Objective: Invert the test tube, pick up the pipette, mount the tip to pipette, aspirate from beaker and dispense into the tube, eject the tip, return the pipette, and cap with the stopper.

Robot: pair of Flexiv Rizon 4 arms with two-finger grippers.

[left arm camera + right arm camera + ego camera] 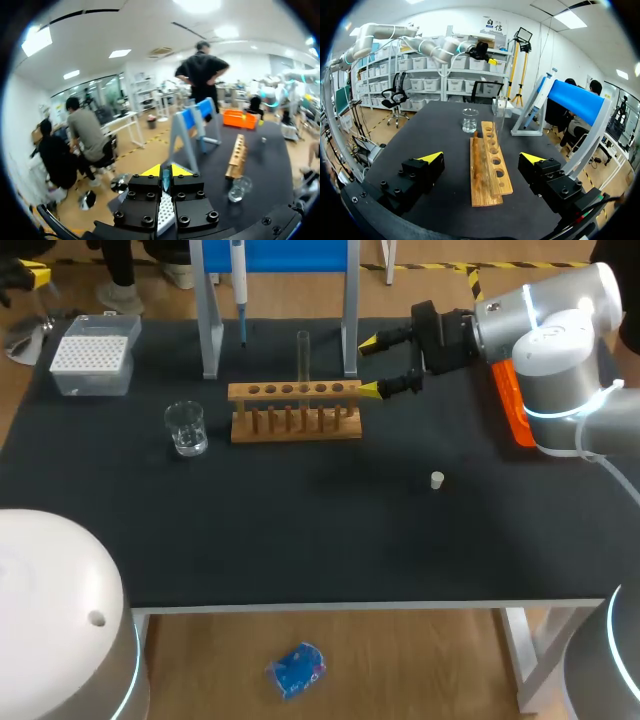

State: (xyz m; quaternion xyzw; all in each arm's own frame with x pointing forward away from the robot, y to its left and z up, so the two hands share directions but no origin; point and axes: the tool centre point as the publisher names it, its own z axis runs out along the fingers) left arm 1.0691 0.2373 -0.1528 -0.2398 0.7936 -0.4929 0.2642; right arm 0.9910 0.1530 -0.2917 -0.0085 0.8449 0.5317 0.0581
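The right arm (560, 330) comes in low over the black desk (300, 540) from the right. Its gripper (372, 366) has the fingers wide open and empty, just beside the end of the wooden rack (295, 410). The left gripper (165, 172) has its fingers closed together, holding a small translucent item. The test tube (303, 355) stands upright in the rack. The beaker (186, 428) is near the rack's other end, and the stopper (437, 480) lies well apart.
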